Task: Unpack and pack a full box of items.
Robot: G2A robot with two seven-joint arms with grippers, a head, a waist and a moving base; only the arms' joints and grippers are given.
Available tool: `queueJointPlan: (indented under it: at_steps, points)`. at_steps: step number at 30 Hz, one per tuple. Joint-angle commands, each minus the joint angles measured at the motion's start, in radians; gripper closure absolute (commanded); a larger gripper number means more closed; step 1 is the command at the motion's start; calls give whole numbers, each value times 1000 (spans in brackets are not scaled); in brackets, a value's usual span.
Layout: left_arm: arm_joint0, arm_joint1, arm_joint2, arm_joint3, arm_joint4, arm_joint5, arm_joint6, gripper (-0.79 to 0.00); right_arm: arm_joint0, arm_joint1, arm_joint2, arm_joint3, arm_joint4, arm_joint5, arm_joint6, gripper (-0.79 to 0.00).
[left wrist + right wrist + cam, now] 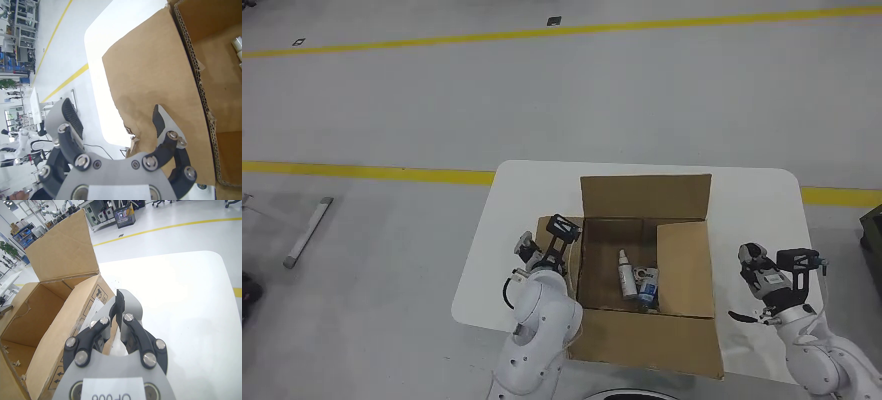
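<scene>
Standing on one white table point(752, 210), one open cardboard box point(647, 195) is seen. Two items lie inside: one white bottle point(626, 274) and one small blue pack point(646, 286). Part of the opening is covered by the inward-folded right flap point(685, 265). The left gripper point(563, 224) is held with fingers spread over the left flap point(147, 66). The right gripper point(117, 298) is held with fingers pressed together, just beside the box.

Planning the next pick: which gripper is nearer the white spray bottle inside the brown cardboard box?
Left. Left gripper: at the box flap, near the bottle. Right gripper: farther, over the table.
</scene>
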Motion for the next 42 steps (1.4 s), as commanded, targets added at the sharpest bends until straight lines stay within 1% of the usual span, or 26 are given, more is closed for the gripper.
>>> queueJointPlan:
  at_steps: [1,12,15,19,23,25,30,33,37,40,42]
  points:
    - [3,0,-5,2,1,0,1,-785,0,-1,-1,0,0,1,1,0]
    - [8,-4,-13,16,-4,4,-2,-785,1,-6,-1,1,-5,3,5,0]
    - [11,-6,-4,-20,-4,-1,8,-785,-1,-7,2,-1,-4,2,3,0]
    - [16,-9,19,-103,-25,-21,51,-785,-7,-8,7,-11,-3,1,2,0]
    - [10,-13,75,-160,-38,-62,114,-785,-14,-9,11,-19,-2,0,1,0]
    - [3,-17,106,-166,-76,-85,144,-785,-18,-10,13,-21,-3,-1,0,0]
    - [-39,-29,177,-114,-156,-159,211,-785,-29,-11,25,-25,1,2,-3,0]
    - [-54,-37,200,-77,-271,-215,248,-785,-39,-11,39,-27,10,1,-9,0]
    - [-82,-46,197,-14,-463,-290,248,-785,-53,-12,57,-28,24,0,-9,0]
    - [-108,-52,191,44,-596,-329,231,-785,-66,-12,72,-34,36,-6,-10,0]
    - [-118,-55,177,94,-717,-352,232,-785,-74,-12,82,-38,38,-7,-12,0]
